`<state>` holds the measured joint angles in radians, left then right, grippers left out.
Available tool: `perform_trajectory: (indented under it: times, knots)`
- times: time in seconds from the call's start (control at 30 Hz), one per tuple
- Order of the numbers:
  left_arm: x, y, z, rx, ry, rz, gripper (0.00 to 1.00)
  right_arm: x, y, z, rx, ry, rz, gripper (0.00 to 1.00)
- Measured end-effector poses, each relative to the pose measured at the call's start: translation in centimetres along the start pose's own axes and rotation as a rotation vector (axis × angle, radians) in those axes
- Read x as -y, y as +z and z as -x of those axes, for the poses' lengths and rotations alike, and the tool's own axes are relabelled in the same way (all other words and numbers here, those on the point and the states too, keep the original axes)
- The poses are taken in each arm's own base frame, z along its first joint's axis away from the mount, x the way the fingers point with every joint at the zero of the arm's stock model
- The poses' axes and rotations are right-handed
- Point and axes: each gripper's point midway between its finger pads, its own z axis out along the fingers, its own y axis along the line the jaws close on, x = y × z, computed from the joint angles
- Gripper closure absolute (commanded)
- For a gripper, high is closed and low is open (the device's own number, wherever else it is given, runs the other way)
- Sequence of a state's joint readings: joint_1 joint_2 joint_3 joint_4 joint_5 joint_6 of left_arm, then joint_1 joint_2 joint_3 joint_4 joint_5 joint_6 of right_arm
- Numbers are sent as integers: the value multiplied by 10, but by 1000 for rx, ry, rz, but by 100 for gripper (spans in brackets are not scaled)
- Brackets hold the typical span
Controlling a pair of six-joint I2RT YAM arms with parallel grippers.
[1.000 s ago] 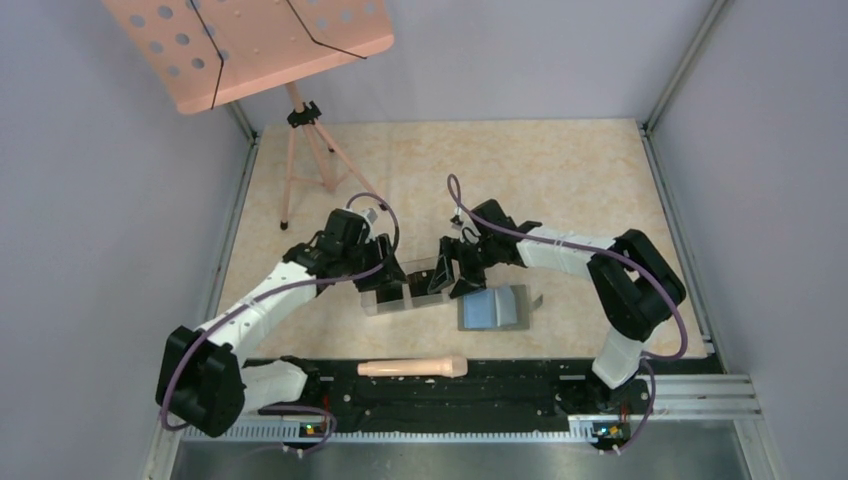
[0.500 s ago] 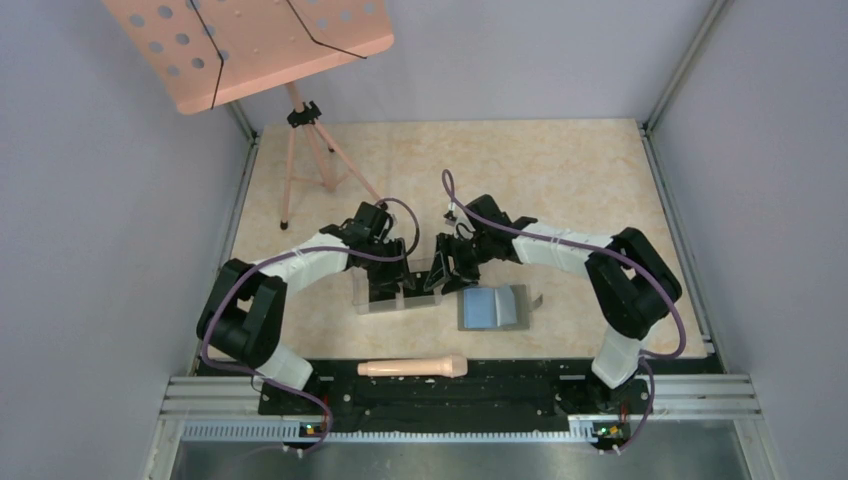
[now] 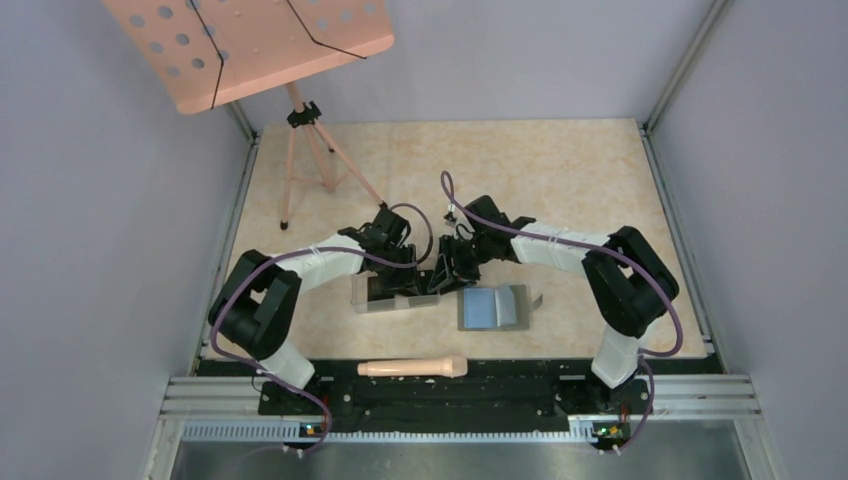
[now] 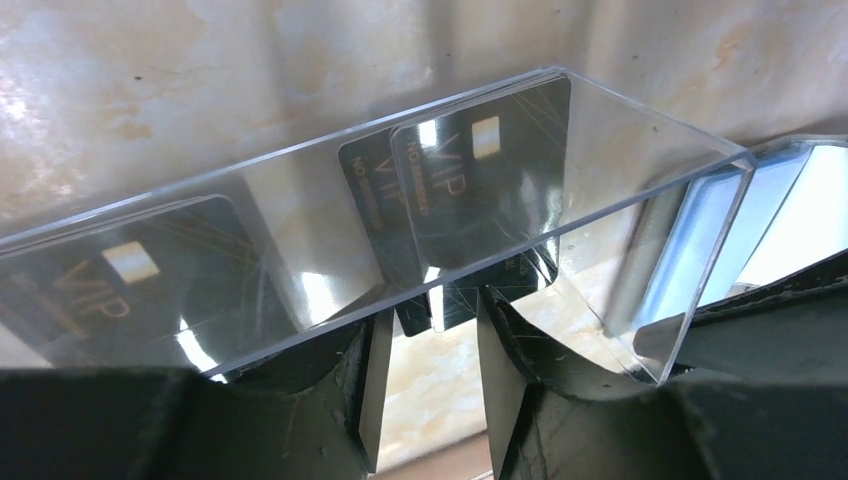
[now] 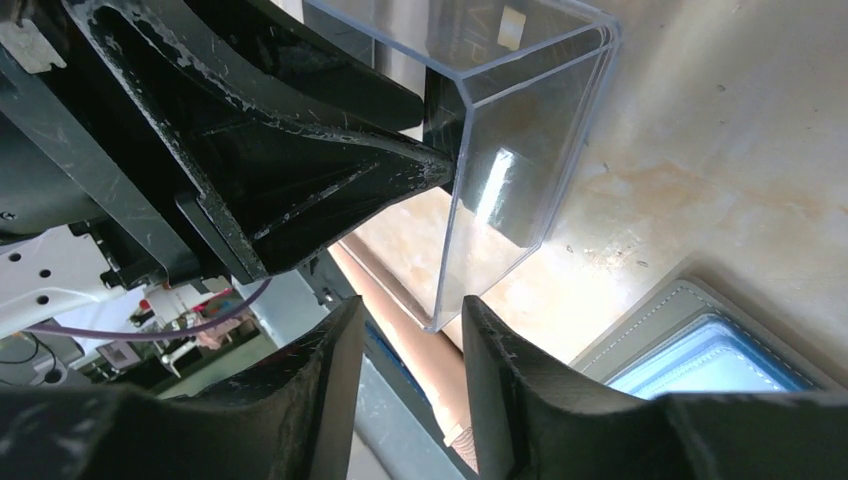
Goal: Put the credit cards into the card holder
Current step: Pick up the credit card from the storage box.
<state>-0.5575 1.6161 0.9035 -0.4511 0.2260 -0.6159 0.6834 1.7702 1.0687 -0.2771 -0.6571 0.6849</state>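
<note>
Two black credit cards (image 4: 480, 180) with gold "VIP" print lean against the far wall of a clear plastic box (image 3: 385, 297); a third one (image 4: 110, 280) lies further left in it. My left gripper (image 4: 432, 310) is at the box's near wall, jaws open, and the cards' lower edge shows just beyond its tips. My right gripper (image 5: 412, 305) stands open astride the box's end wall (image 5: 500, 200), without touching it. The card holder (image 3: 493, 307) lies open on the table right of the box, bluish inside, and it also appears in the right wrist view (image 5: 720, 350).
A pink music stand (image 3: 250, 40) on a tripod (image 3: 300, 150) stands at the back left. A beige cylindrical stick (image 3: 413, 367) lies on the front rail. Both grippers (image 3: 408, 280) (image 3: 443, 275) crowd the box's right end.
The left arm has lowered its gripper at the box. Both grippers' jaws have narrowed. The right gripper has stayed at the box's end.
</note>
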Motion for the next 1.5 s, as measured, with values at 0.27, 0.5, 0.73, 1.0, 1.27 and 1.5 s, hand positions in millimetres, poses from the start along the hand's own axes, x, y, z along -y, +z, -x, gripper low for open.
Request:
perform_trajectory:
  times: [0.27,0.5,0.73,1.0,1.27,1.5]
  knots:
    - [8,5,1,0,14,0,73,6,2,-5,-6,27,-10,76]
    - [4,5,1,1,14,29,76,9,3,-7,-7,38,-8,77]
    - [3,5,3,2,43,86,81,8,3,-8,-8,42,-4,84]
    - [0,1,1,0,78,153,87,5,1,-10,-18,49,11,100]
    - [1,-2,1,4,97,180,88,4,1,-11,-21,49,14,100]
    - [2,-3,2,3,97,180,85,4,1,-10,-19,47,14,98]
